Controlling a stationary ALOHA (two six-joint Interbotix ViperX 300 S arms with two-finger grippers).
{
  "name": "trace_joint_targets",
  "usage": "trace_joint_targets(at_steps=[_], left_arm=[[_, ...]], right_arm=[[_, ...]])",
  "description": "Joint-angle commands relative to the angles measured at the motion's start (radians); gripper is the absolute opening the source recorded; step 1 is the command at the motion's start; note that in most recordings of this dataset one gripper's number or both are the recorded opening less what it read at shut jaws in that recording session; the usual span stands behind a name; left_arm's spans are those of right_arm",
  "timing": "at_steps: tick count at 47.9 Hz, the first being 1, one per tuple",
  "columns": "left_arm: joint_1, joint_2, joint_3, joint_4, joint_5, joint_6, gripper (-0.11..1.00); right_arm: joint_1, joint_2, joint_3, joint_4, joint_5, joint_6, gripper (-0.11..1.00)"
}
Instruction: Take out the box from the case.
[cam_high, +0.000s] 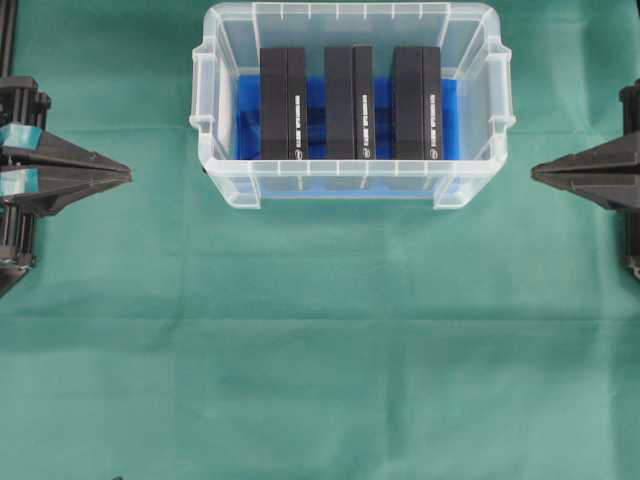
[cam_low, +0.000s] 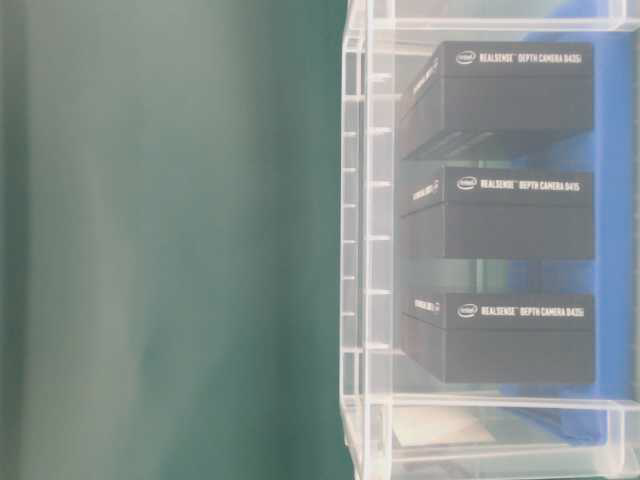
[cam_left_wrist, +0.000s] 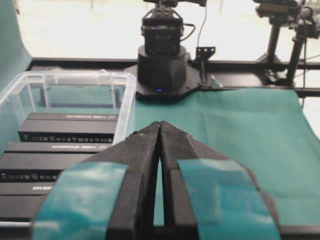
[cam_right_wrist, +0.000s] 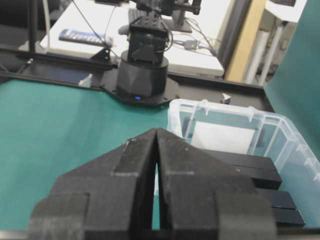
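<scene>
Jaws closed; clear case (cam_high: 352, 190), black boxes (cam_high: 349, 103)

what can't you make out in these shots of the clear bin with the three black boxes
- Blue cloth under the black cardboard boxes: mostly covered by them, overhead view.
- White print on the box edges: too small to read overhead.
- Clear plastic case: cut off by the right edge, table-level view.
- Nearest box: partly hidden by the left gripper, left wrist view.

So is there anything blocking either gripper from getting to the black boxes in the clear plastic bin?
Only the clear plastic bin itself: its walls ring the three black boxes standing on edge, so a sideways approach is barred. The open top has no lid. Between the shut left gripper, the shut right gripper and the bin lies bare green cloth.
</scene>
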Motion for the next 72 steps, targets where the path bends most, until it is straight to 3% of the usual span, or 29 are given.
trace_joint_targets(at_steps=[1, 19, 26, 48, 56, 62, 72], left_arm=[[-0.009, -0.008, -0.040, 0.018, 0.021, -0.003, 0.01], [-0.009, -0.012, -0.067, 0.018, 0.061, -0.018, 0.01], [-0.009, -0.017, -0.121, 0.018, 0.083, -0.028, 0.01], [-0.009, 0.002, -0.417, 0.021, 0.407, -0.026, 0.01], [-0.008, 0.015, -0.433, 0.021, 0.453, -0.031, 0.01], [-0.008, 0.017, -0.437, 0.021, 0.499, -0.055, 0.01], [-0.006, 0.032, -0.445, 0.021, 0.756, -0.175, 0.01]], right_arm=[[0.005, 0.006, -0.015, 0.005, -0.005, 0.009, 0.00], [0.005, 0.006, -0.058, 0.006, 0.106, 0.017, 0.00], [0.005, 0.006, -0.121, 0.005, 0.135, 0.025, 0.00], [0.005, 0.011, -0.394, 0.005, 0.408, 0.026, 0.00], [0.003, 0.011, -0.399, 0.003, 0.436, 0.026, 0.00], [0.003, 0.017, -0.403, 0.003, 0.526, 0.026, 0.00], [-0.002, 0.035, -0.425, 0.002, 0.773, 0.048, 0.00]])
